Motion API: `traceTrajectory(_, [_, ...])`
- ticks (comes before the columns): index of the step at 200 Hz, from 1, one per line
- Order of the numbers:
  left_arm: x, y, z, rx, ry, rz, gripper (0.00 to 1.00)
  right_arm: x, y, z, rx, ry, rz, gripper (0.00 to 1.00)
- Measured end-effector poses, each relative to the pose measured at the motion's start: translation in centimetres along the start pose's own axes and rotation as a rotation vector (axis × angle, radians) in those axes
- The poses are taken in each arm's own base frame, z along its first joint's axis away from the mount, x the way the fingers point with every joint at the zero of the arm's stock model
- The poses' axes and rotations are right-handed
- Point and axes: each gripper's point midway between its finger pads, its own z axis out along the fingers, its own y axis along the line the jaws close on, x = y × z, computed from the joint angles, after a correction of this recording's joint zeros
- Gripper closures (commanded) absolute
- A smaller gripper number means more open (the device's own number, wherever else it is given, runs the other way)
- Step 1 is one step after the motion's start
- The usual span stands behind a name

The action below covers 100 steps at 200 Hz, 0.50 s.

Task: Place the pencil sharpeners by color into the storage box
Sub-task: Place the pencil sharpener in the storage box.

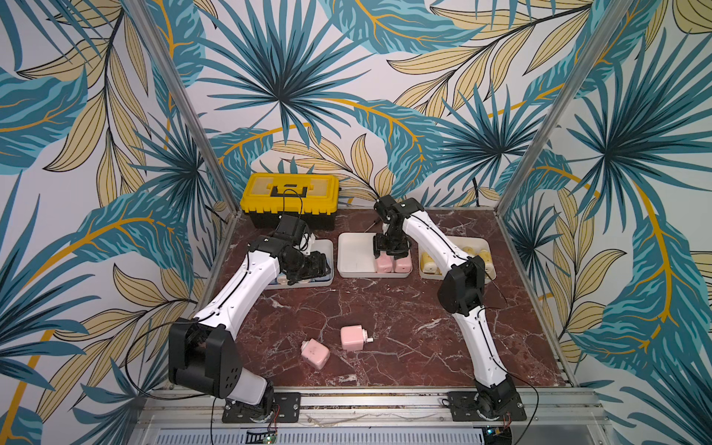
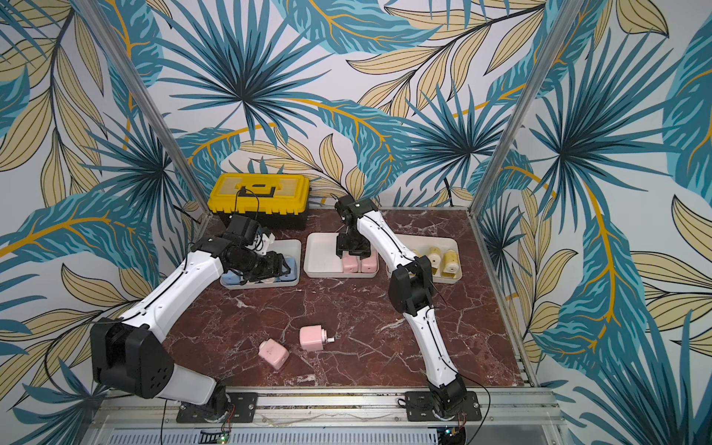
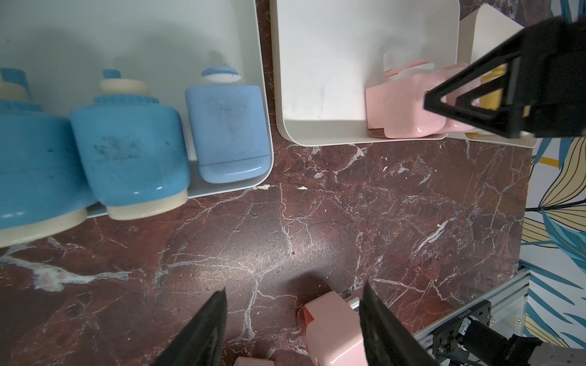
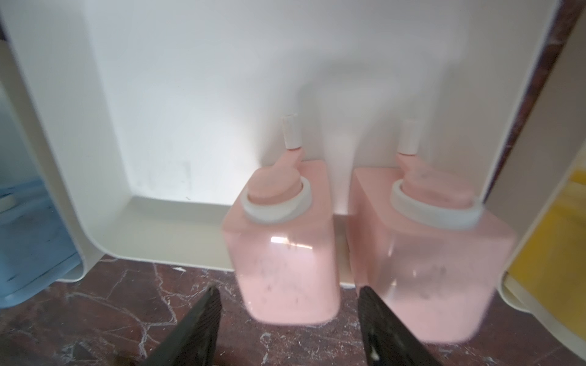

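While two pink sharpeners (image 1: 332, 344) lie loose on the table, the middle tray (image 1: 354, 254) has two pink ones; blue fills the left tray (image 1: 327, 246), yellow the right tray (image 1: 477, 242). The right gripper (image 4: 288, 320) sits spread wide over the pinks, and the left gripper (image 3: 293, 320) is wide too, both empty.

Left gripper (image 3: 293, 329) is seen with jaws apart over the marble tabletop (image 3: 317, 221). Three blue sharpeners (image 3: 130, 152) are lined up in one white tray (image 3: 268, 133); two pink sharpeners (image 3: 402, 111) are seated in the adjacent tray (image 3: 317, 131). A loose pink sharpener (image 3: 333, 336) is seen just beside one fingertip (image 3: 371, 304).
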Motion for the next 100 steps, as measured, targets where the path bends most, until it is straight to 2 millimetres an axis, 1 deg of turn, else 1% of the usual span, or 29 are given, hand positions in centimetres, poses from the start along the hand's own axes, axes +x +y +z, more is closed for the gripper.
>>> traceTrajectory(18, [-0.4, -0.2, 0.0, 0.002, -0.005, 0.002, 0.32, -0.9, 0.3, -5.2, -0.050, -0.106, 0.002, 0.34])
traceTrajectory(30, [-0.7, -0.3, -0.1, 0.004, -0.009, 0.002, 0.32, -1.3, -0.1, -8.7, -0.070, -0.175, 0.008, 0.40])
traceTrajectory(37, [-0.9, -0.4, -0.1, 0.005, -0.012, 0.003, 0.32, -1.5, -0.7, -10.8, -0.078, -0.218, 0.015, 0.46])
traceTrajectory(47, [-1.1, -0.5, -0.2, 0.007, -0.018, 0.003, 0.32, -1.6, -1.6, -13.0, -0.078, -0.261, 0.034, 0.58])
traceTrajectory(50, [-1.1, -0.5, -0.3, 0.008, -0.019, 0.003, 0.32, -1.7, -2.2, -13.8, -0.072, -0.277, 0.036, 0.61])
traceTrajectory(54, [-1.2, -0.6, -0.3, 0.009, -0.021, 0.002, 0.32, -1.7, -2.7, -14.4, -0.070, -0.288, 0.047, 0.67])
traceTrajectory(57, [-1.2, -0.6, -0.3, 0.010, -0.022, 0.001, 0.32, -1.8, -3.4, -15.0, -0.061, -0.300, 0.053, 0.71])
traceTrajectory(61, [-1.3, -0.7, -0.4, 0.012, -0.024, -0.001, 0.32, -1.9, -4.0, -15.4, -0.054, -0.309, 0.065, 0.76])
traceTrajectory(67, [-1.3, -0.7, -0.4, 0.014, -0.024, -0.003, 0.32, -2.1, -5.3, -16.1, -0.038, -0.323, 0.084, 0.81])
traceTrajectory(78, [-1.4, -0.8, -0.4, 0.020, -0.024, -0.011, 0.34, -2.4, -7.8, -16.5, -0.003, -0.329, 0.120, 0.88])
traceTrajectory(88, [-1.4, -0.9, -0.2, 0.022, -0.021, -0.017, 0.34, -2.7, -9.9, -16.2, 0.031, -0.318, 0.148, 0.91])
traceTrajectory(100, [-1.5, -0.8, 0.2, 0.022, -0.013, -0.029, 0.34, -3.1, -12.5, -15.1, 0.073, -0.291, 0.184, 0.92])
